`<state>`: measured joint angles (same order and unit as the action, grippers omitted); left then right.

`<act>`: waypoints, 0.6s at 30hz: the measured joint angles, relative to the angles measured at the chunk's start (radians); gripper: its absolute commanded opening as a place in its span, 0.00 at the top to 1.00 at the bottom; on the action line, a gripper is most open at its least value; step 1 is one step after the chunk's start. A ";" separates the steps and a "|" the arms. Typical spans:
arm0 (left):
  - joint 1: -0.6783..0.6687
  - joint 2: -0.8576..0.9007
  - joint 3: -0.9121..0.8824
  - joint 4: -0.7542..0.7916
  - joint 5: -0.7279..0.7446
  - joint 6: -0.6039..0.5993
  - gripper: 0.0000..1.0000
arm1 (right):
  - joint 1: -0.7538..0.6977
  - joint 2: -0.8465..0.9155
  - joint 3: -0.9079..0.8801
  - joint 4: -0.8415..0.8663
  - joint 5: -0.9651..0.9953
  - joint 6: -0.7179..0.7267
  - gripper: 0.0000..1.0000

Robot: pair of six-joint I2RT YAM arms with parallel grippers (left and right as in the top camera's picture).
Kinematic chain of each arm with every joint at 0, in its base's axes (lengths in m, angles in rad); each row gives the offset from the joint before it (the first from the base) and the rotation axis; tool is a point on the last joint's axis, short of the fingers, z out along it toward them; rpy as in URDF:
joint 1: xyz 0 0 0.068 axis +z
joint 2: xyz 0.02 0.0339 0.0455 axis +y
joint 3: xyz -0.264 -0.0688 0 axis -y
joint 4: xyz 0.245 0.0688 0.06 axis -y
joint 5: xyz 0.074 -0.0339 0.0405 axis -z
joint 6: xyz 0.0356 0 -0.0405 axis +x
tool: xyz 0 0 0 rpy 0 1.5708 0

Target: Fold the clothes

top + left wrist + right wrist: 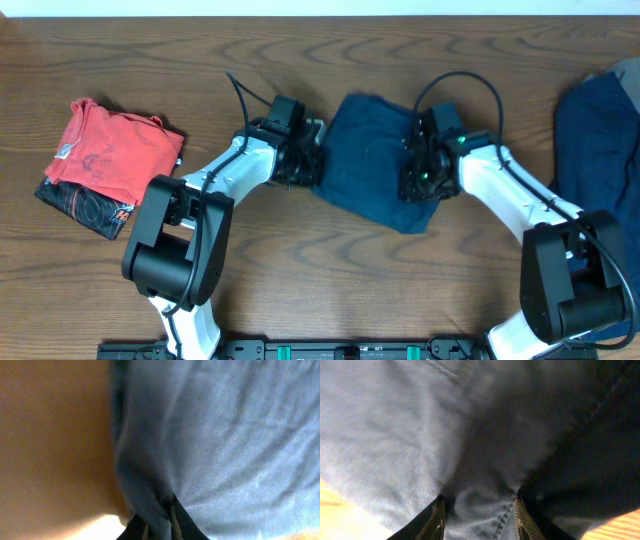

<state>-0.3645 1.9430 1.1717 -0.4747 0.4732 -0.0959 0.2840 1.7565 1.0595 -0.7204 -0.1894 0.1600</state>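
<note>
A pair of dark navy shorts (365,160) lies partly bunched at the table's middle. My left gripper (312,160) is at its left edge, shut on a pinched fold of the cloth (150,505); the fingertips (159,527) are nearly together. My right gripper (415,178) is over the shorts' right side. Its fingers (479,515) stand part open over the cloth, with a stitched seam (502,520) between them. A second navy garment (600,140) lies crumpled at the far right.
A folded red-orange T-shirt (115,150) lies at the left on top of a black garment with orange print (85,205). Bare wooden table (330,280) lies in front of the shorts. The arm bases stand at the front edge.
</note>
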 measured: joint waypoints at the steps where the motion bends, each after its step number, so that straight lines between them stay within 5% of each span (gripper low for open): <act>1: 0.000 0.000 0.001 -0.055 0.022 -0.001 0.88 | 0.002 0.000 -0.023 0.016 0.005 0.000 0.54; 3: 0.000 0.000 0.002 -0.167 0.055 -0.002 0.84 | 0.001 0.000 -0.060 0.051 0.019 0.000 0.53; 6: -0.008 0.000 0.001 -0.315 0.083 0.002 0.60 | -0.003 -0.005 -0.097 0.102 0.042 0.000 0.51; 8: -0.011 0.000 0.001 -0.377 0.091 -0.005 0.54 | -0.014 -0.014 -0.107 0.123 0.059 0.000 0.51; 16: -0.010 -0.011 0.000 -0.351 0.099 -0.004 0.40 | -0.058 -0.014 -0.109 0.156 0.097 0.000 0.50; 18: -0.009 -0.038 -0.003 -0.281 0.095 0.003 0.16 | -0.058 -0.014 -0.109 0.156 0.101 0.000 0.48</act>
<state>-0.3737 1.9053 1.1690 -0.7555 0.5686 -0.0925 0.2260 1.7424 0.9501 -0.5648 -0.0887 0.1596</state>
